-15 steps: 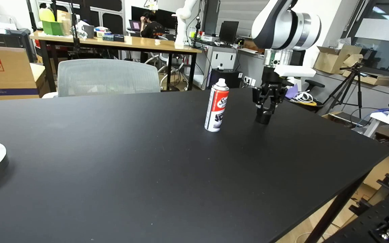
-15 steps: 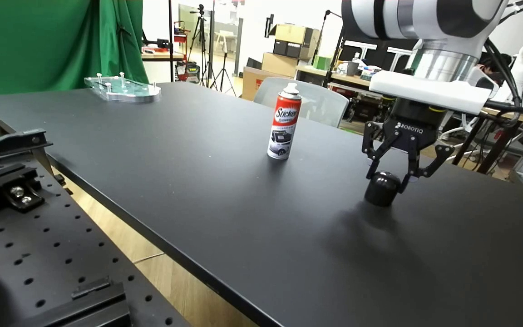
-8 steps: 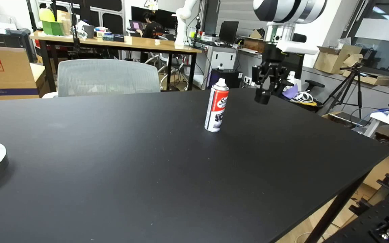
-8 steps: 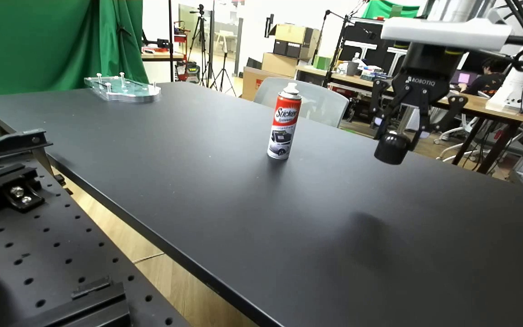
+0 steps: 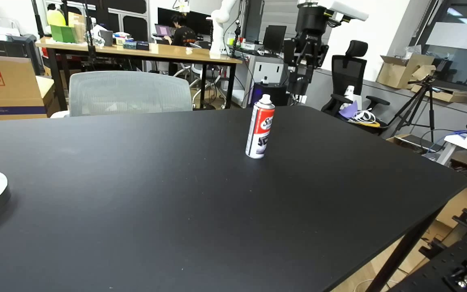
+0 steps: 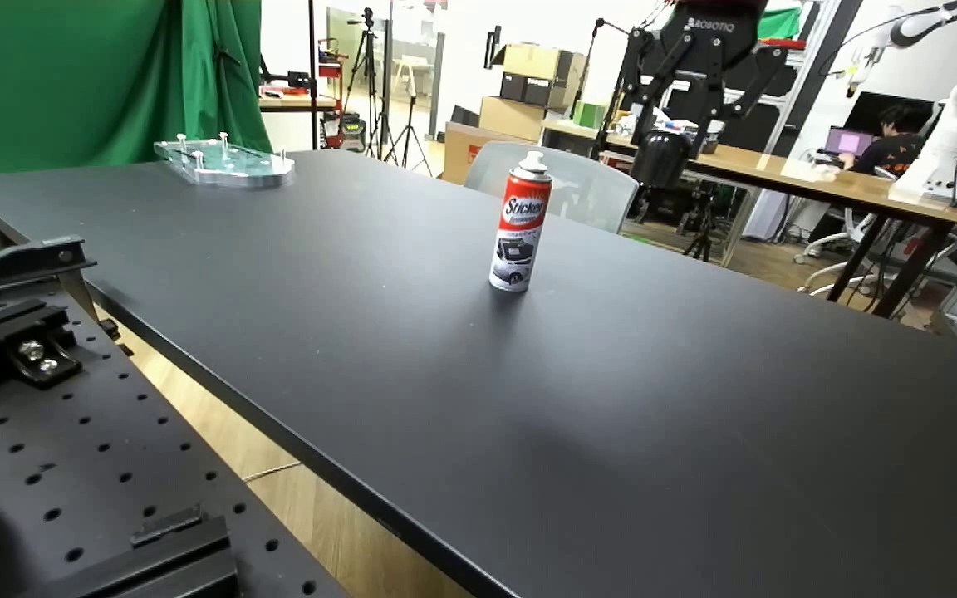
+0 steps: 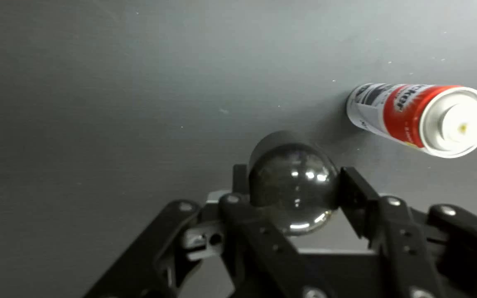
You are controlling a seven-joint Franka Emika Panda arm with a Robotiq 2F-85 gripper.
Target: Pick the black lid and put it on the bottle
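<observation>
Lid (image 6: 661, 162) and gripper (image 7: 294, 182) are up higher and closer to the bottle (image 6: 520, 228) than in the earlier frames. Fingers (image 7: 356, 188) are clamped on either side of the lid, rounded end up, so I'd guess the open end's facing down to cap the bottle. Height's probably for clearance: bottle's standing upright on the table (image 6: 362, 357), off to one side.
</observation>
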